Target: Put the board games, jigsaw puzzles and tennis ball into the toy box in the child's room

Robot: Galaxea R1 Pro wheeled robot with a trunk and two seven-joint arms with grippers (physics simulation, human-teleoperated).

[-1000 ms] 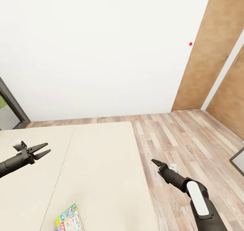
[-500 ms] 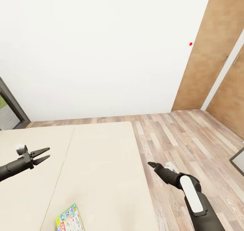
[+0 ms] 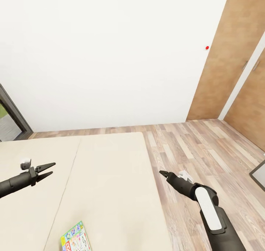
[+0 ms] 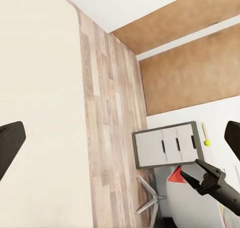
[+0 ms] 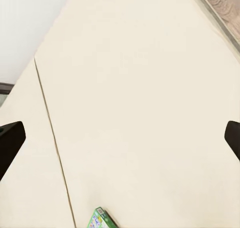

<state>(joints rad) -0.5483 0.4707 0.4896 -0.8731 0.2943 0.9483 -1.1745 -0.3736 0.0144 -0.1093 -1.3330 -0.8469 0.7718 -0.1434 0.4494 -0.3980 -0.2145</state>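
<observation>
1. Cream-coloured bed (image 3: 106, 177) is filling the lower left of the head view, beside a wood-plank floor (image 3: 206, 148) and below a white wall (image 3: 110, 52). The left hand (image 3: 48, 171) is hanging above the bed with its two fingers parted widely, holding nothing. The right hand (image 3: 163, 174) is pointing toward the bed's right edge; from this side I cannot tell whether it is parted or closed. A green-pink board game (image 3: 76, 238) is lying flat on the bed near the lower edge of the view, well apart from both hands. Brown wooden doors (image 3: 221, 67) are standing at the right.

2. In the left wrist view, the left hand's dark fingertips (image 4: 10, 145) are showing at the two sides, well apart. Between them the bed (image 4: 40, 112) and the floor (image 4: 110, 112) are lying. A grey drawer unit (image 4: 167, 145) is standing beyond, and a small tennis ball (image 4: 207, 142) is resting on a pale surface (image 4: 220, 112) next to it. The right hand (image 4: 197, 175) is also appearing here, over a red-and-white chair (image 4: 177, 180).

3. In the right wrist view, the right hand's fingertips (image 5: 10, 140) are showing at both sides, wide apart and holding nothing. The bed (image 5: 140, 97) is lying below, and a corner of the board game (image 5: 100, 219) is resting on it.
</observation>
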